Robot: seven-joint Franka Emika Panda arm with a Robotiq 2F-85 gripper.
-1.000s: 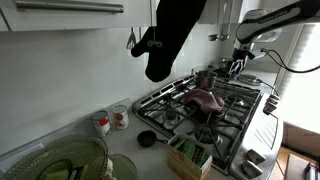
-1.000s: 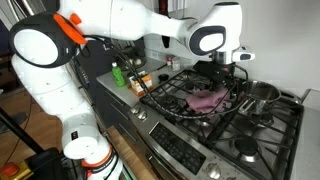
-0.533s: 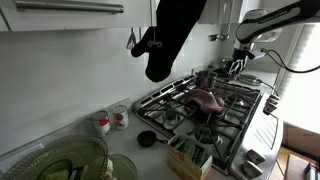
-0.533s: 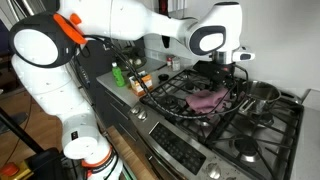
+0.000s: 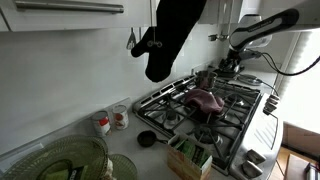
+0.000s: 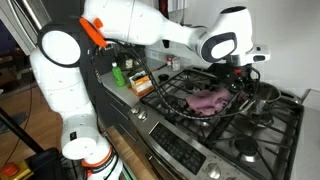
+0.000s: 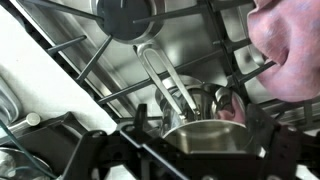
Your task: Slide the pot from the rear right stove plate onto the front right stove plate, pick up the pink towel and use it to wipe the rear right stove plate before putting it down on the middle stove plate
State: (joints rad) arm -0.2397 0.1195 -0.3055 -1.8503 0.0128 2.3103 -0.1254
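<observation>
Jaws sit at the rim of the small steel pot, wide apart, not clamped; the slide step likely needs a steady pull nearward.

A white wall runs behind the pale countertop, with a cabinet overhead — a bar handle crosses its front. Daylight pours through a window at the far end and washes that corner out. Below it shows a strip of brown wooden floor. In an exterior view a plain light back wall rises at one side — the room opposite is dimmer.
</observation>
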